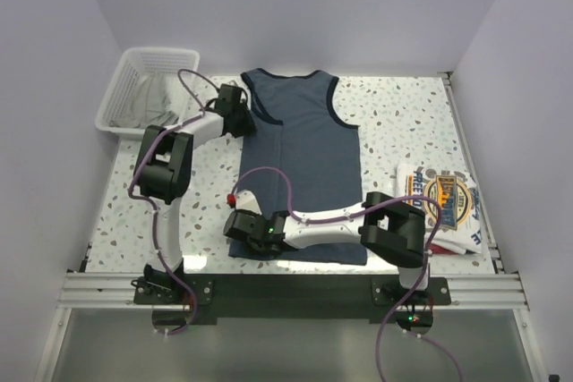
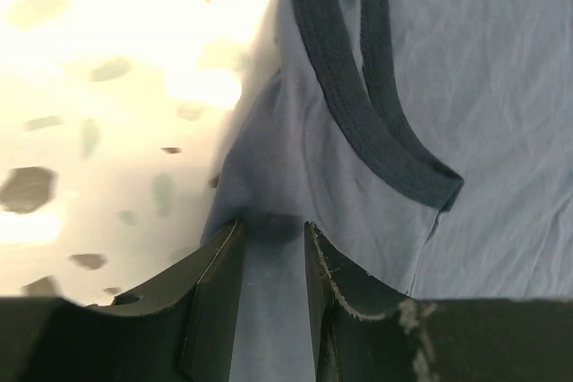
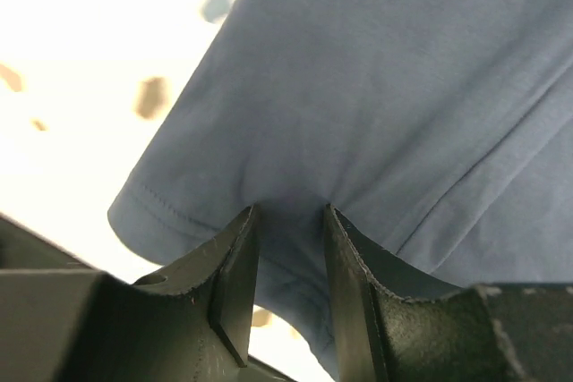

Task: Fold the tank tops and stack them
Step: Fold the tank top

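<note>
The slate-blue tank top lies flat in the middle of the table, neck to the far side, navy trim at the armholes. My left gripper is at its far left edge by the armhole, and in the left wrist view its jaws are opening to let go of the blue cloth. My right gripper is at the near left hem corner, and in the right wrist view its jaws are part open over the blue cloth. The white tank top with the round graphic lies folded at the right.
A white plastic mesh basket stands at the far left corner, with some pale cloth in it. White walls close the table on three sides. The speckled tabletop shows on both sides of the blue top.
</note>
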`<state>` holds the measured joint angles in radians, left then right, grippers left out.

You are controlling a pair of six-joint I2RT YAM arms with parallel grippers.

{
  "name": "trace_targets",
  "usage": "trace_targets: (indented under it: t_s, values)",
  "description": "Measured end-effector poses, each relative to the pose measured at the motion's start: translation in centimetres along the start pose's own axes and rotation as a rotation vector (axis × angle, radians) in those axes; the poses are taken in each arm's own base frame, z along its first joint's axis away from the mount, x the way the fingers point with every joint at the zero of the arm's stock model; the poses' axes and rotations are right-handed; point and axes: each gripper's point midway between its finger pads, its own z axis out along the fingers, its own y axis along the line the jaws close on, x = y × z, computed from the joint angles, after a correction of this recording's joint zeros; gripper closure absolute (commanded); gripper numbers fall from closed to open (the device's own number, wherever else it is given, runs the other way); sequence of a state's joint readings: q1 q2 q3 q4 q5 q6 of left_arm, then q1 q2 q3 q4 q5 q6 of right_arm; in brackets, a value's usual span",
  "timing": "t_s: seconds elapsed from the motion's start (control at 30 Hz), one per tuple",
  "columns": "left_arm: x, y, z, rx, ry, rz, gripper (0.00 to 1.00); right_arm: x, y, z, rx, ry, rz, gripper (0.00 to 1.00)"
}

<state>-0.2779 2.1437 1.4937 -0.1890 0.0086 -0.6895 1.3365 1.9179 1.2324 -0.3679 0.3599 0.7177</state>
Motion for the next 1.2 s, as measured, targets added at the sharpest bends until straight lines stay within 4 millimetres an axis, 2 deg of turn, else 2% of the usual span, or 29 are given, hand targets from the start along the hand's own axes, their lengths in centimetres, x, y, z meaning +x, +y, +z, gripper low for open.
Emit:
trace_targets:
  t_s: [0.23,0.4,0.47,0.53,0.6,0.63,0.67,0.77,0.83,0.9,1.0,1.07,1.13,1.2]
  values:
    - [-1.7,3.8,-1.0,-0.109,-0.033,-0.027,0.54,-1.2,4.0,0.1,-0.121,0.017,0.023,0.62]
    - [-3.1,6.5,-1.6,-0.167,-0.044,-0.031,0.43,-4.0,6.5,-0.7,-0.201,-0.006,0.052,0.61]
    - [-3.6,6.7,-1.8,-0.165,-0.047,-0.021,0.36,-5.6,6.3,-1.0,-0.219,-0.027,0.078,0.61]
    - [-3.9,6.4,-2.0,-0.147,-0.045,-0.008,0.32,-6.9,4.9,-1.3,-0.211,-0.041,0.106,0.59]
    - [-4.3,5.7,-2.6,-0.121,-0.050,0.000,0.29,-9.1,2.0,-2.1,-0.191,-0.073,0.159,0.59]
    - [-4.6,5.0,-3.1,-0.099,-0.055,0.004,0.28,-9.0,1.0,-2.2,-0.177,-0.068,0.163,0.58]
    - [-5.0,4.2,-3.7,-0.079,-0.066,0.011,0.27,-11.5,-1.7,-3.2,-0.162,-0.111,0.218,0.57]
    - [-6.6,1.8,-5.8,-0.026,-0.115,0.032,0.27,-16.4,-9.0,-5.3,-0.092,-0.217,0.325,0.56]
    - [-7.2,-0.4,-7.8,0.017,-0.152,0.054,0.28,-19.2,-14.8,-6.5,-0.033,-0.281,0.391,0.54]
    - [-7.1,-2.9,-9.8,0.063,-0.189,0.080,0.29,-20.5,-19.8,-6.8,0.017,-0.311,0.442,0.54]
    - [-4.4,-6.4,-12.5,0.135,-0.195,0.126,0.34,-21.0,-28.5,-6.0,0.108,-0.306,0.528,0.54]
    - [-0.9,-8.8,-13.8,0.189,-0.164,0.168,0.36,-20.7,-33.7,-4.3,0.143,-0.277,0.587,0.54]
    - [3.2,-10.7,-14.5,0.234,-0.114,0.213,0.37,-20.3,-37.6,-2.2,0.169,-0.241,0.631,0.54]
    - [7.8,-11.9,-14.8,0.265,-0.048,0.263,0.38,-19.8,-40.5,0.3,0.179,-0.204,0.657,0.54]
